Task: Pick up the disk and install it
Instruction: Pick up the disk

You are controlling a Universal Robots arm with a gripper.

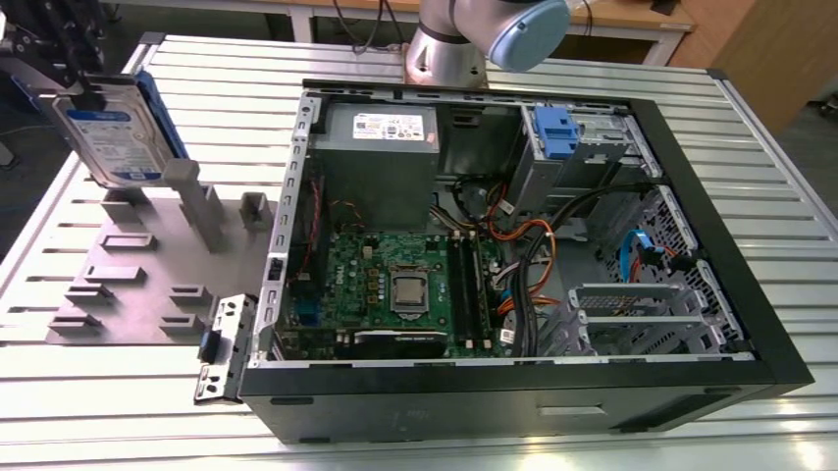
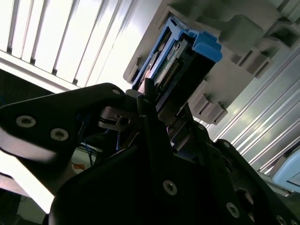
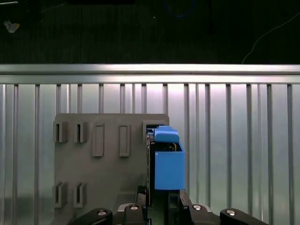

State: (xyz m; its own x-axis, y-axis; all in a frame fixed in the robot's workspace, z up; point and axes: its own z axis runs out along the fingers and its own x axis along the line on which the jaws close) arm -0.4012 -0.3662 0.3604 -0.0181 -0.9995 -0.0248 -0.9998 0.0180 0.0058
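Open black computer case (image 1: 458, 397), grey slotted fixture (image 1: 131, 280) beside it, ribbed metal table (image 1: 105, 397)

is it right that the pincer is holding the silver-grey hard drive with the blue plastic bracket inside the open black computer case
No: the exterior view shows the pincer holding the blue-bracketed silver-grey hard drive outside the open black computer case, above the grey slotted holder plate.

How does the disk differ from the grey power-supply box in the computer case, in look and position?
The disk stands on edge outside the case, gripped by the end effector; the power-supply box sits inside the case. The disk has a blue bracket; the box has none. The box is larger. Both are grey, rectangular and labelled.
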